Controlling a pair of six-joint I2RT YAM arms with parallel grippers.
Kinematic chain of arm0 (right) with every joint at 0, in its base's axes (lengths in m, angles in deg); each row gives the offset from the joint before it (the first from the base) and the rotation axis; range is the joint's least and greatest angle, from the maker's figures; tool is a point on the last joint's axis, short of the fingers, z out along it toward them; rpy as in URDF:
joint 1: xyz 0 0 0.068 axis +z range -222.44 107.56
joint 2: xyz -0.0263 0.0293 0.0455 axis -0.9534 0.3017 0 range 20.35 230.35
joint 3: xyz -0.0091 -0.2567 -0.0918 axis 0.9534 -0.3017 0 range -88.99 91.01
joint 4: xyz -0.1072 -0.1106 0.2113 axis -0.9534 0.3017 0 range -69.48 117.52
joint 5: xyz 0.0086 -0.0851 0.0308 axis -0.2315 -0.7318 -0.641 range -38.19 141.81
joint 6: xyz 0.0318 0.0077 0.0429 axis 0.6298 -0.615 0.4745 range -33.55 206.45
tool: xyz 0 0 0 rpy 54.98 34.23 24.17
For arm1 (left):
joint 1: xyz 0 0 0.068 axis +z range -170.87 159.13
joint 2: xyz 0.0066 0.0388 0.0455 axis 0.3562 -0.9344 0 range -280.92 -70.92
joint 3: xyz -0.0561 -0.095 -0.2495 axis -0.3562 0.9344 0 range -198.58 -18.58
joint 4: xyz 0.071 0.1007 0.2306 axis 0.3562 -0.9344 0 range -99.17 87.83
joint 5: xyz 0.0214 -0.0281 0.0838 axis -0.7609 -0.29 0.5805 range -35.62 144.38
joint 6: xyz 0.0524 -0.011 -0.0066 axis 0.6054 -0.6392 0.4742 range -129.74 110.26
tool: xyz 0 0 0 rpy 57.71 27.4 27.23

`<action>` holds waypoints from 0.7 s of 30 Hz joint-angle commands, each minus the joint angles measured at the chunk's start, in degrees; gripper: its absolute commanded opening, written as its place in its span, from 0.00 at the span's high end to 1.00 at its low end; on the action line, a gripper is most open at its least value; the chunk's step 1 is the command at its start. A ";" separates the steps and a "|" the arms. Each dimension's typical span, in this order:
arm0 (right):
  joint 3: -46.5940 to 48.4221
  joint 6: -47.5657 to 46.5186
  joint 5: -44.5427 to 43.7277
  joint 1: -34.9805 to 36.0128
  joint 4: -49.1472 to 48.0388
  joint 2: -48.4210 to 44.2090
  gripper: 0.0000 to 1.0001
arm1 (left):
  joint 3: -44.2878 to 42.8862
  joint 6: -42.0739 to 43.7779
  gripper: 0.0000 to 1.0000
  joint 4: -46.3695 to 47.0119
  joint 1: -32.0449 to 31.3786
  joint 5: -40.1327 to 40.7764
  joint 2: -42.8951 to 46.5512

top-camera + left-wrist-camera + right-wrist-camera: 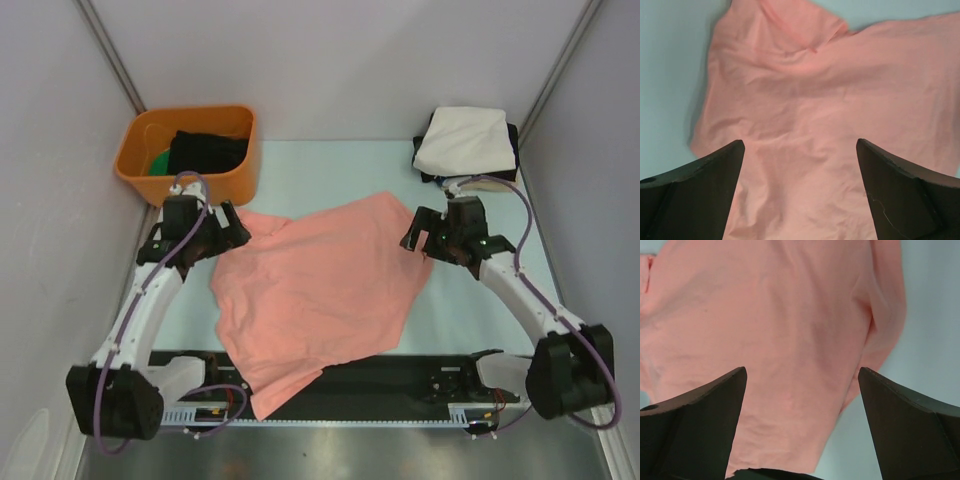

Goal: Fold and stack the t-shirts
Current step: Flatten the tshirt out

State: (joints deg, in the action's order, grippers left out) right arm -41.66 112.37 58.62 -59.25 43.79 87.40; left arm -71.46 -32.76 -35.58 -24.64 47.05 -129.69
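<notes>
Salmon-pink t-shirt (320,290) lies rumpled at the centre of the table (330,165). Left end effector (228,226) over its 10 o'clock corner, right end effector (418,234) over its 2 o'clock corner, both spread apart and empty. Folded cream-white t-shirt (465,140) sits at 1 o'clock

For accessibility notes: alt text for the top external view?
A salmon-pink t-shirt lies spread and wrinkled mid-table, the left fingers and right fingers open at its far corners. Folded shirts sit far right, an orange tub far left.

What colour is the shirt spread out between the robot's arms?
The t-shirt is plain salmon-pink, with no pattern; the top view shows it best.
</notes>
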 commanded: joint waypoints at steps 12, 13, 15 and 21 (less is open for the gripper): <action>28.23 -5.25 -0.12 -5.37 0.19 35.33 0.00 | -3.71 -11.43 0.04 12.84 6.58 4.87 -26.99; 31.39 -5.43 -0.13 -5.54 1.16 38.74 0.00 | -5.37 -11.34 0.04 13.97 6.67 4.96 -28.50; 34.31 -6.04 -0.56 -5.72 1.87 41.66 0.00 | -7.49 -11.08 0.05 13.90 6.76 5.40 -33.40; 38.98 -5.43 -1.54 -5.81 2.05 49.93 0.03 | -9.34 -11.07 0.11 16.80 6.76 3.82 -39.84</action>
State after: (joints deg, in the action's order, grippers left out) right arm -4.94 107.47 58.10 -64.96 44.47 135.05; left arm -78.74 -42.82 -21.33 -17.95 51.20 -168.07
